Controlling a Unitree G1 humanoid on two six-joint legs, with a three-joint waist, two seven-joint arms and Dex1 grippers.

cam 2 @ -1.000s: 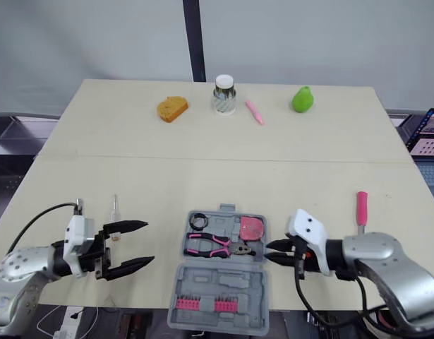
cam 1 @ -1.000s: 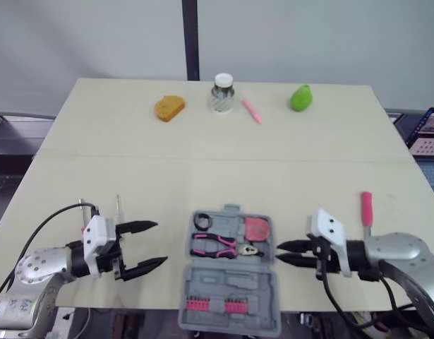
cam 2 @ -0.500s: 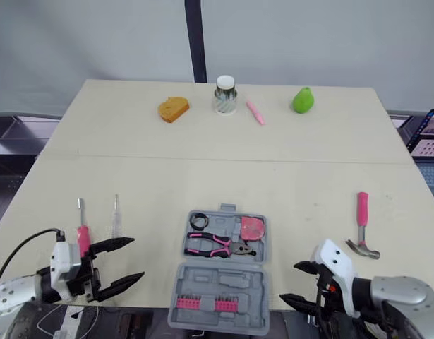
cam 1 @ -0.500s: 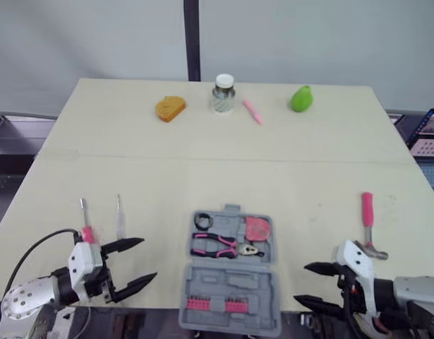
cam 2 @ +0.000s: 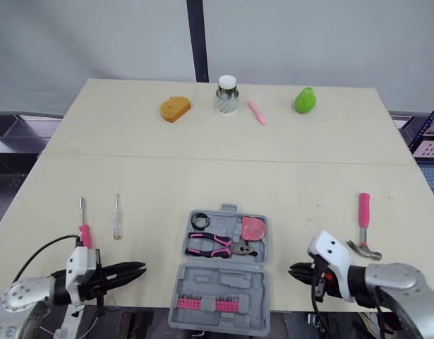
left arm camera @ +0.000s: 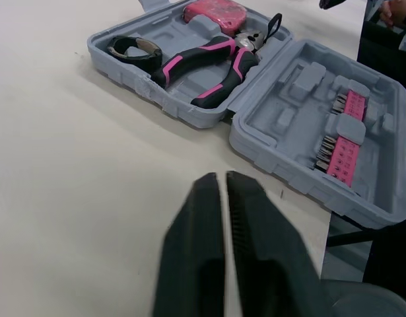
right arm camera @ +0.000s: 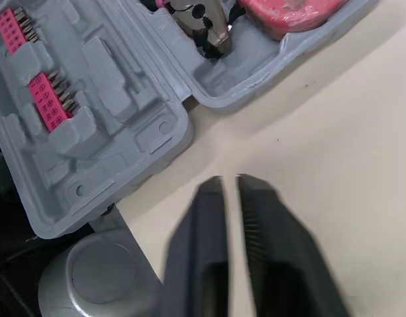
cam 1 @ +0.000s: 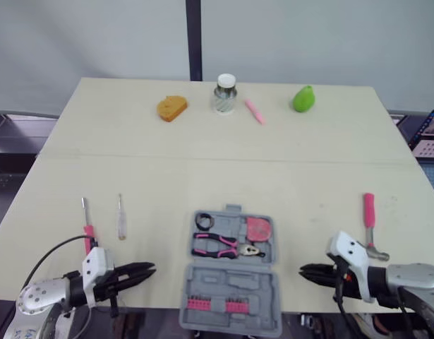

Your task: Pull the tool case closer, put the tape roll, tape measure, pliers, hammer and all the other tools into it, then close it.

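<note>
The left tool [cam 1: 147, 270] lies low at the near edge of the desk [cam 1: 202, 162], at 9 o'clock from the case [cam 1: 234, 279]. Its fingers are narrow, almost touching, and hold nothing. At 10 o'clock from the case lie a pink screwdriver [cam 1: 87, 224] and a clear screwdriver [cam 1: 121, 219], side by side but apart.

The case lies open, and its near half reaches past the desk's edge. The far half holds the tape roll [cam 1: 204, 221] at 10 o'clock, the pliers [cam 1: 215, 245] in the middle and the tape measure [cam 1: 257, 228] at 2 o'clock. The near half carries pink bits [cam 1: 217, 305].

The right tool [cam 1: 305, 271] sits at 3 o'clock from the case, fingers narrow and empty. The hammer [cam 1: 370, 215] lies on the desk at 2 o'clock, outside the case.

Along the far edge, around 12 o'clock, stand an orange block [cam 1: 172, 107], a jar [cam 1: 226, 93], a pink stick [cam 1: 253, 111] and a green fruit [cam 1: 303, 98].
</note>
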